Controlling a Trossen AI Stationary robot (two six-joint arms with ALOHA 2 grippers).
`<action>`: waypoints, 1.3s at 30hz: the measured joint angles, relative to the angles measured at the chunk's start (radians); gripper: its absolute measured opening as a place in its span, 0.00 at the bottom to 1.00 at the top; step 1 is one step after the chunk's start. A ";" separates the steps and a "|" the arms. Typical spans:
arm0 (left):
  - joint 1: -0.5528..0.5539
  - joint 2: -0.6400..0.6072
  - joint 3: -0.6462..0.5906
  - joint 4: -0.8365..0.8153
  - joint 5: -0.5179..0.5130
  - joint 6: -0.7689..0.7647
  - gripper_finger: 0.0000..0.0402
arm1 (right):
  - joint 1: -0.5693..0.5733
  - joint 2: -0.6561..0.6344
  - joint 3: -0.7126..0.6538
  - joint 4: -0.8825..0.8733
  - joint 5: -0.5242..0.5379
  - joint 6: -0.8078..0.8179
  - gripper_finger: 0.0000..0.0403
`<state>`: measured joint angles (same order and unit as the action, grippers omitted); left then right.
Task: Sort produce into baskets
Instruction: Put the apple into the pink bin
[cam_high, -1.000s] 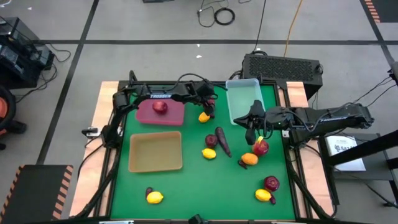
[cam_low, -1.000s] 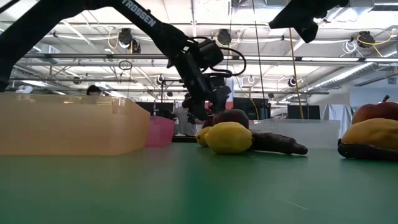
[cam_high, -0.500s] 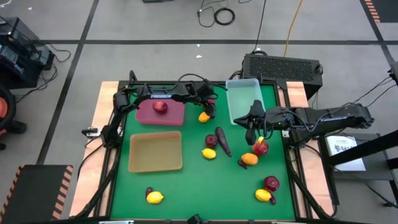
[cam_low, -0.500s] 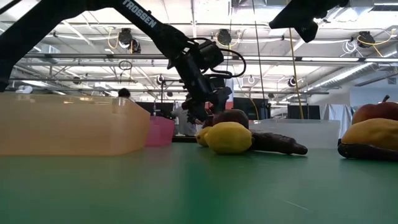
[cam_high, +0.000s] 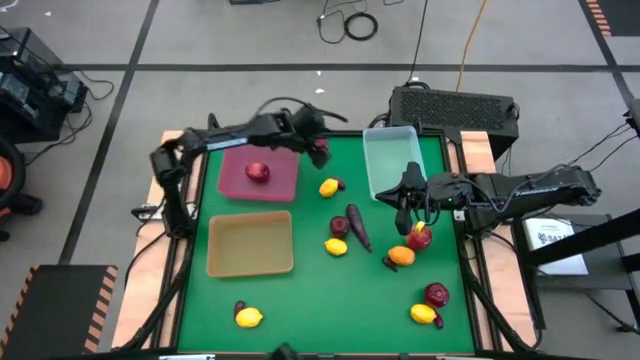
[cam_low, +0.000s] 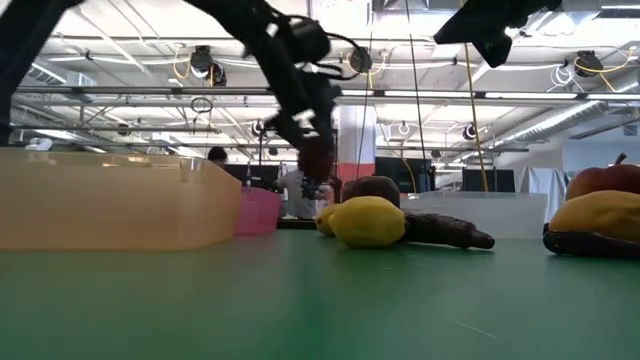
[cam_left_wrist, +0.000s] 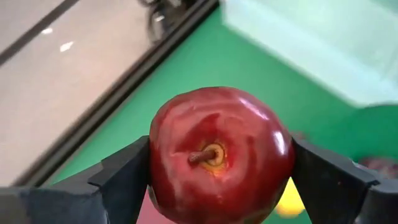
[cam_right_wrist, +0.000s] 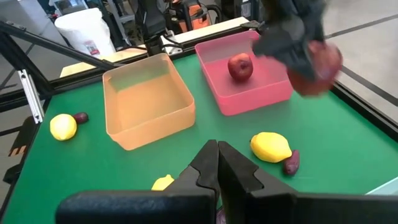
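- Green table (cam_high: 300, 290), busy lab behind
- Your left gripper (cam_high: 318, 150) just lifted off, clamped on a red apple (cam_left_wrist: 221, 155), now at 3 o'clock of the maroon tray (cam_high: 282, 184)
- Right gripper (cam_right_wrist: 216, 163) pinched empty

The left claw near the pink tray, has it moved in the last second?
Yes. The left gripper lifted away from the lemon, toward the pink tray's far corner.

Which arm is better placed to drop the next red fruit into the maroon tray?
Left. Its end effector already grips a red apple, lifted beside the maroon tray, which holds one apple. The right end effector is shut and empty, across the table by the clear bin.
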<state>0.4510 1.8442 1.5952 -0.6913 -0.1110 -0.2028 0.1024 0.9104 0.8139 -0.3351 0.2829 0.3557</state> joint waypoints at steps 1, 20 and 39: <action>0.007 -0.028 -0.001 -0.043 -0.019 0.003 0.84 | 0.000 0.000 0.000 0.000 0.000 0.000 0.00; 0.232 -0.640 -0.685 -0.005 -0.101 -0.179 0.84 | -0.005 0.025 0.000 0.052 0.005 -0.006 0.00; 0.269 -0.635 -0.769 0.026 -0.131 -0.184 0.98 | -0.005 0.087 0.000 0.152 0.000 -0.002 0.00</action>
<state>0.7200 1.2096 0.8260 -0.6650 -0.2420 -0.3866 0.0978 0.9970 0.8135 -0.1829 0.2825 0.3542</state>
